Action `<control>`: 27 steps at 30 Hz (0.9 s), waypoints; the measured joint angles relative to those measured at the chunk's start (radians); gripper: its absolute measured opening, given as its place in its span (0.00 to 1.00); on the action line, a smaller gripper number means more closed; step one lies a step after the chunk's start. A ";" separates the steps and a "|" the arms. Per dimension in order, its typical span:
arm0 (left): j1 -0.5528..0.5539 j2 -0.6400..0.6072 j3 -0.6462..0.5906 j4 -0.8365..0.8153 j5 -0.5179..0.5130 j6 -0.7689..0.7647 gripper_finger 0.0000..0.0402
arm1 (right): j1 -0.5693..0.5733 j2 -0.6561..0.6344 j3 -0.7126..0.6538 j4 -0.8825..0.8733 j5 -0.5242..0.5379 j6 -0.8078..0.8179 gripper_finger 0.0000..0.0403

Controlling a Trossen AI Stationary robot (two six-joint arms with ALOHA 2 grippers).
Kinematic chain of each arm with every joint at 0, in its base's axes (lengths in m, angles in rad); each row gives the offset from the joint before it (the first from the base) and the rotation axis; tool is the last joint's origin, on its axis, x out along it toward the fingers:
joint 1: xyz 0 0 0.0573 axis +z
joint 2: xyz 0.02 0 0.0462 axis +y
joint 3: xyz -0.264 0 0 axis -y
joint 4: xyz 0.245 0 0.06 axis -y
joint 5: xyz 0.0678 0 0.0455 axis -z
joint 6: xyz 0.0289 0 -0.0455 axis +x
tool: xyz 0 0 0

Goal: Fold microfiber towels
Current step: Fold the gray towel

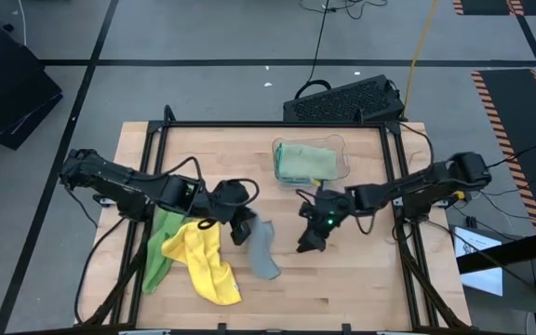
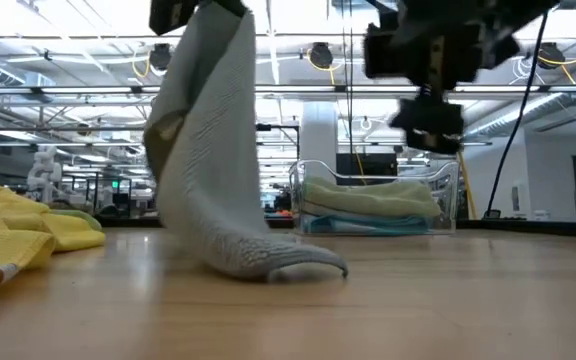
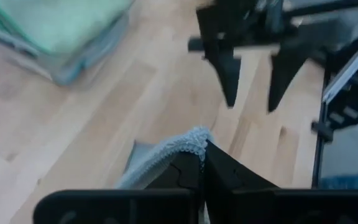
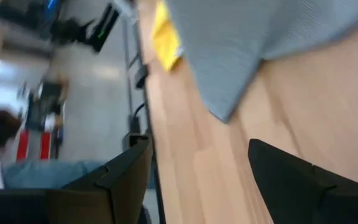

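Note:
A grey towel (image 2: 208, 150) hangs from my left gripper (image 3: 202, 149), which is shut on its top, left of the table's middle (image 1: 247, 223). My right gripper (image 1: 307, 244) hovers open a little to the towel's right, above the table. In its wrist view the grey towel (image 4: 260, 43) lies ahead of its spread fingers. A yellow towel (image 1: 207, 262) lies crumpled near the front left, partly over a bright green towel (image 1: 161, 244). Folded towels (image 1: 301, 160) sit in a clear bin. My left gripper pinches the grey towel's upper edge (image 3: 182, 146) between its two shut fingers, coming slanting down from the table's left. The towel hangs slack below the fingers, and its lower end (image 2: 288, 265) lies curled on the table.
The clear plastic bin (image 1: 341, 160) stands at the back right of the wooden table. A black keyboard-like case (image 1: 342, 100) lies beyond the far edge. Bare wood (image 1: 361, 279) stretches along the front right.

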 joint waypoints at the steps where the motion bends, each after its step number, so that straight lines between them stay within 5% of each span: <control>1: 0.000 0.000 0.000 0.023 -0.006 0.006 0.02 | 0.013 -0.012 -0.024 0.017 0.044 0.046 0.65; 5: -0.002 0.000 0.000 0.109 -0.009 0.034 0.01 | 0.067 -0.034 -0.091 0.151 0.192 0.197 0.65; 13: -0.023 0.000 0.000 0.324 -0.012 0.158 0.01 | 0.163 -0.034 -0.098 0.409 0.432 0.225 0.65; 27: -0.030 0.000 0.000 0.338 0.001 0.262 0.01 | 0.247 -0.001 -0.099 0.146 0.579 0.120 0.65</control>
